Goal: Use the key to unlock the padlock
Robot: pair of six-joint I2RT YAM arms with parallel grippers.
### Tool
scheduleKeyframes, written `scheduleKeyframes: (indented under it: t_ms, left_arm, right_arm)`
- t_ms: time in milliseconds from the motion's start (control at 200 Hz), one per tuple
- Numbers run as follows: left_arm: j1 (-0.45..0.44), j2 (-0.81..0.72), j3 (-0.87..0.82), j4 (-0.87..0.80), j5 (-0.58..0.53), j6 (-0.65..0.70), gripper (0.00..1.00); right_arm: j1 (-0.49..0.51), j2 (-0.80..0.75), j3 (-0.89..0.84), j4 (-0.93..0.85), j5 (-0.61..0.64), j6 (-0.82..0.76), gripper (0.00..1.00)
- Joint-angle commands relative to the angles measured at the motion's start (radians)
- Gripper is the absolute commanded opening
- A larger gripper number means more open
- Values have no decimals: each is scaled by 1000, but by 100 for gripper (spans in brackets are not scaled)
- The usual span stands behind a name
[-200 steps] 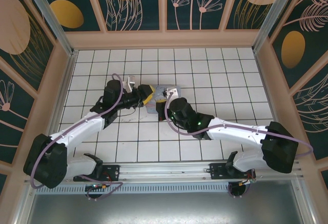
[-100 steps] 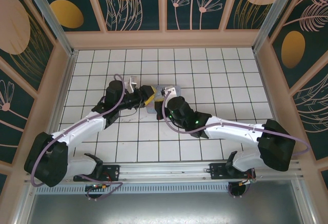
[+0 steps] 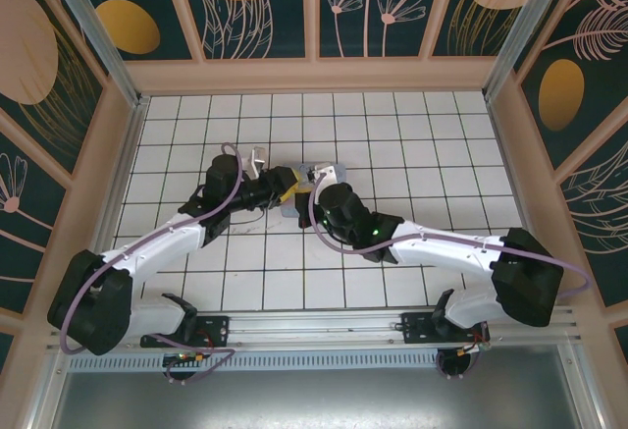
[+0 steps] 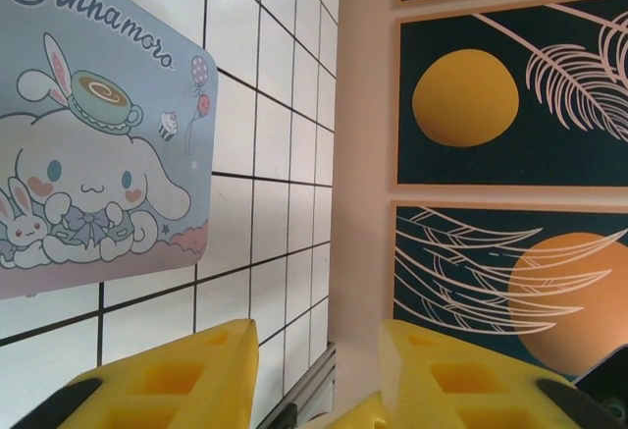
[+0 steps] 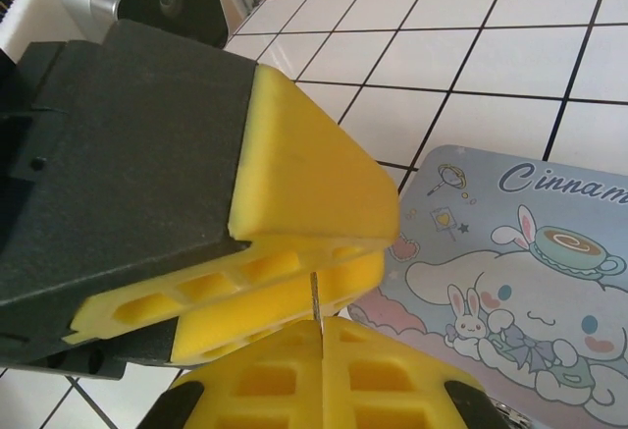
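Centrally, right gripper (image 5: 322, 355) clamped on a thin key (image 5: 316, 296), left gripper (image 4: 316, 350) just left stood part open, holding nothing, blue cartoon mat (image 5: 510, 252) lay beyond on tiled table (image 3: 392, 125).

White arm links (image 3: 451, 255), black joints (image 3: 535, 287) — lilac cables (image 3: 233, 169), yellow fingers (image 4: 186, 380).

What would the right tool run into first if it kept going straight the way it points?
The left tool, whose yellow fingers lie crosswise right ahead; the key pinched in the right tool seems to reach them. Depth is hard to judge; the cartoon mat lies off to the side.
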Motion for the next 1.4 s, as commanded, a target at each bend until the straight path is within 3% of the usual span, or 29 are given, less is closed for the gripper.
scheduleKeyframes:
  t_ms: [0,230,545,766,851,1016,1251,1396]
  left_arm:
    - [-8,9,3,34,-6,6,32]
    - [-11,20,3,37,-4,11,23]
    - [-18,33,0,42,-3,21,18]
    - [-21,45,0,56,4,22,0]
    - [-21,49,-1,57,3,28,0]
    - [-20,51,-8,95,-18,54,0]
    - [-21,39,-32,187,-56,120,0]
    - [-21,21,-34,238,-84,187,0]
  right_arm:
    - [-6,6,35,1,19,-8,0]
    - [-7,5,32,4,22,-5,0]
    - [-9,19,33,19,17,2,0]
    - [-10,26,34,23,21,12,0]
    - [-14,20,33,14,26,29,0]
    - [-20,-82,-25,0,2,73,38]
    - [-52,-330,-289,135,11,298,45]
    - [-86,-370,-359,259,-30,450,48]
